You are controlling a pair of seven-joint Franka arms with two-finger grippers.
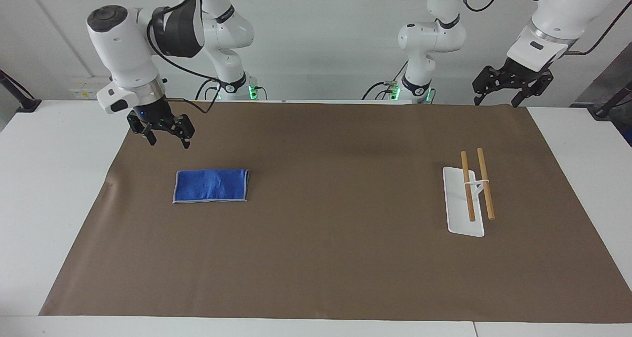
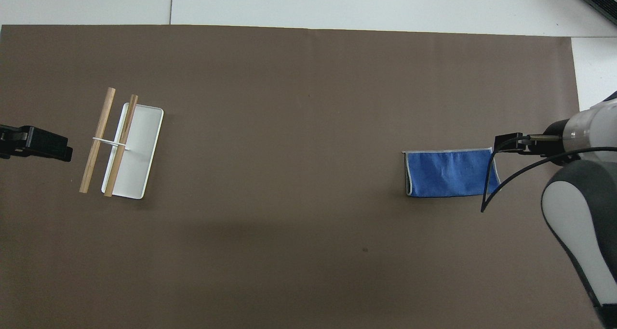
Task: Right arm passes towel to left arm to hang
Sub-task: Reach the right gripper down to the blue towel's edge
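1. Towel point(image 1: 211, 185) — blue folded cloth with pale grey edging, lying flat on the brown mat point(image 1: 326, 258) toward the right arm's end of the table; long axis runs along the table's length, from one arm's end toward the other; untouched by either gripper
2. Right gripper point(image 1: 167, 135) — green light on its mount, fingers spread apart and pointing down, holding nothing; in the air over the mat, just beside the towel's corner away from the robots, clear of the cloth
3. Left gripper point(image 1: 498, 98) — fingers spread, nothing in them; waits raised over the mat, at the left arm's end
4. Rack point(image 1: 469, 194) — white flat base carrying two wooden rods on a thin white stand; rods parallel, running away from the robots; well apart from the towel, toward the left arm's end
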